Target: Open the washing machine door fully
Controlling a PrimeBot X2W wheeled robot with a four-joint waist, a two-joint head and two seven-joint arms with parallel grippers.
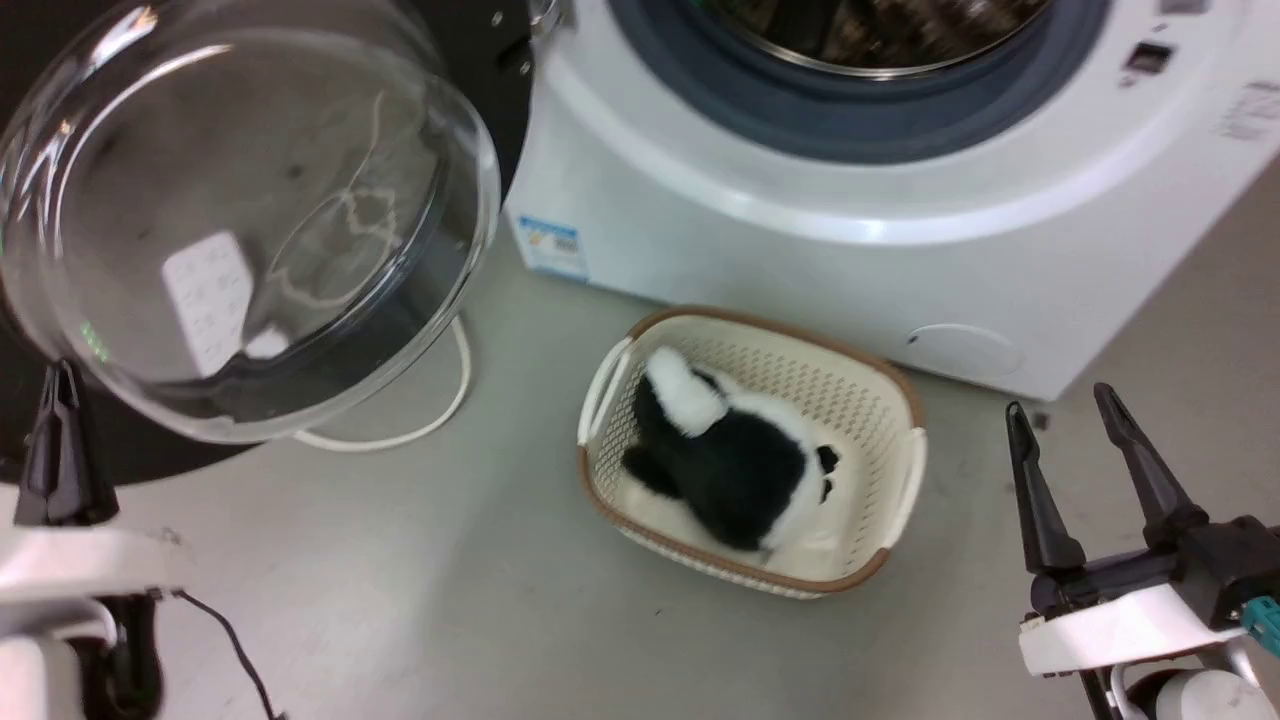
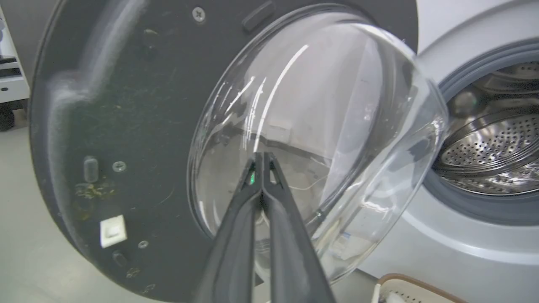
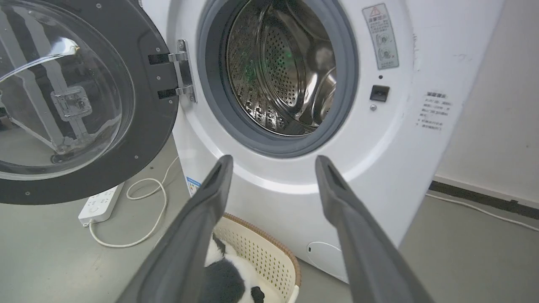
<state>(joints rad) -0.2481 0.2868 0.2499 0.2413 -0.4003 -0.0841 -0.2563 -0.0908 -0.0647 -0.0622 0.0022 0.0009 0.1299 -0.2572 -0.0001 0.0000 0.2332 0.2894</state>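
In the head view, the washing machine door stands swung out to the left of the washing machine, so the opening looks largely done. The cream basket on the floor holds a black-and-white plush toy. The left gripper is pinched closed with nothing in it, and the right gripper is spread wide and empty. In the left wrist view, the closed fingers point at the door's glass bowl; whether they touch it I cannot tell. In the right wrist view, the hinge looks folded well back and the drum looks empty; perhaps a last push remains.
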